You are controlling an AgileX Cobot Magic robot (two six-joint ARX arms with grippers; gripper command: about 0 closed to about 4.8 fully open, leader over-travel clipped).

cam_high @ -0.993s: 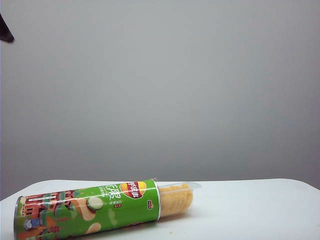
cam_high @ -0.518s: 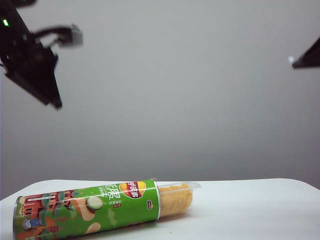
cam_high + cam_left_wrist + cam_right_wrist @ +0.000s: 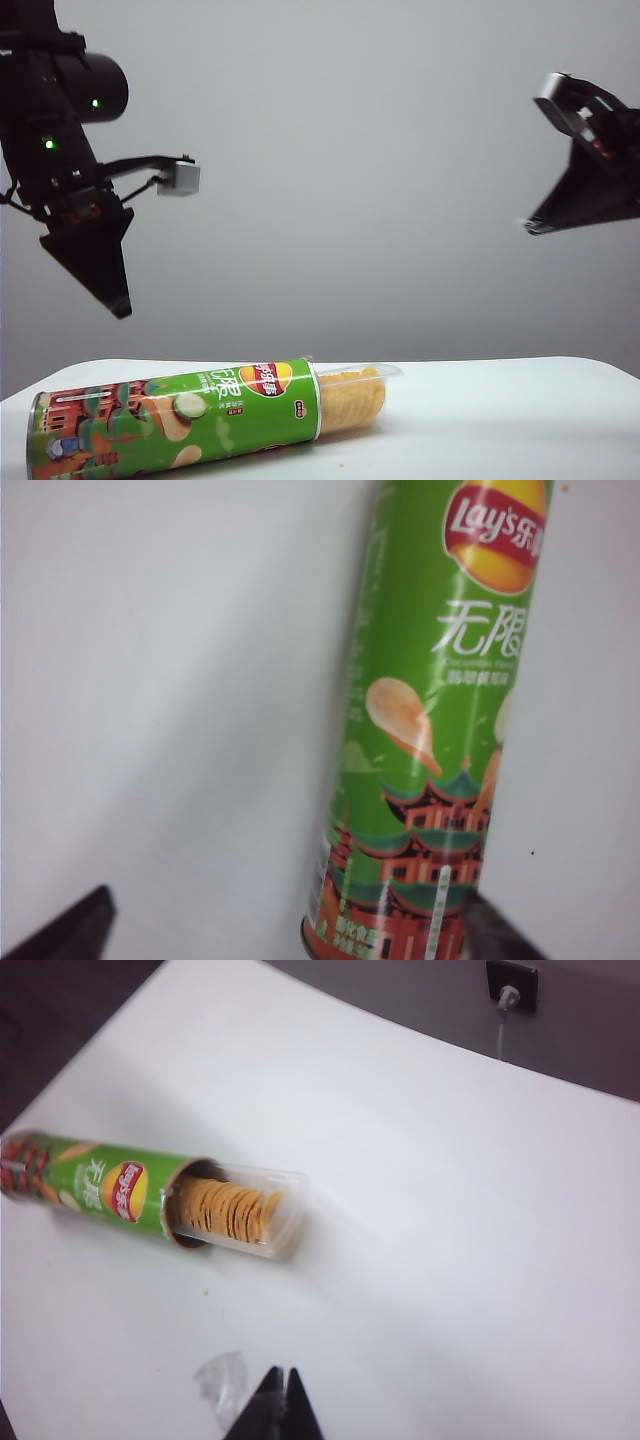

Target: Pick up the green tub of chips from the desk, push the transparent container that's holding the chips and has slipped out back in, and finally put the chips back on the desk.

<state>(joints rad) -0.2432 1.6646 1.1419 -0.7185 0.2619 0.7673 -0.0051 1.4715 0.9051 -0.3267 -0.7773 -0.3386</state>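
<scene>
The green tub of chips (image 3: 180, 415) lies on its side on the desk (image 3: 500, 420), its open end to the right. The transparent container (image 3: 355, 398) sticks out of that end with the chips (image 3: 350, 402) stacked inside. My left gripper (image 3: 120, 305) hangs well above the tub's left end. In the left wrist view the left gripper (image 3: 288, 900) stands open, its fingertips (image 3: 85, 925) wide apart over the tub (image 3: 430, 730) with nothing between them. My right gripper (image 3: 530, 226) hovers high at the right, shut, with a small scrap of clear plastic at its fingertips. The right gripper (image 3: 283, 1385) looks down on the tub (image 3: 95, 1180), container (image 3: 270, 1215) and chips (image 3: 225, 1210).
A small crumpled scrap of clear plastic (image 3: 222, 1378) hangs from my right fingertips in the right wrist view. A wall socket with a plug (image 3: 510, 985) sits beyond the desk's far edge. A grey wall (image 3: 350, 150) backs the scene.
Both arms have come down into the exterior view from the upper corners, the left one lower. The tub and its slipped-out container have not moved.
</scene>
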